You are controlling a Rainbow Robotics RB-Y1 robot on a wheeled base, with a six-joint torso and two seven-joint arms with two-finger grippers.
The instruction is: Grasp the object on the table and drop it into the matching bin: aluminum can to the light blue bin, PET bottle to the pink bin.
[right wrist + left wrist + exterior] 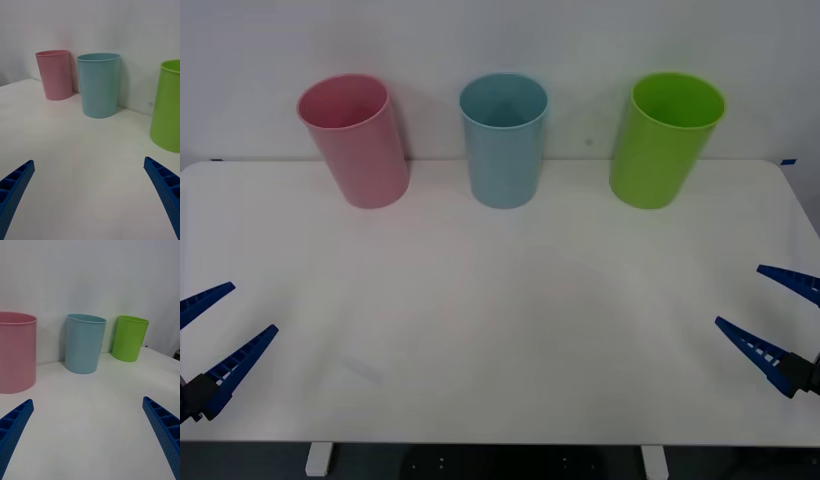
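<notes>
The pink bin stands at the back left of the white table, and the light blue bin stands at the back centre. Both are upright. The object, whether aluminum can or PET bottle, is out of view. My left gripper is open near the table's front left edge, with nothing between its fingers. My right gripper is open at the front right, also holding nothing.
A lime green bin stands upright at the back right, in line with the other two. A white wall rises right behind the bins. The tabletop between the grippers and the bins is bare white surface.
</notes>
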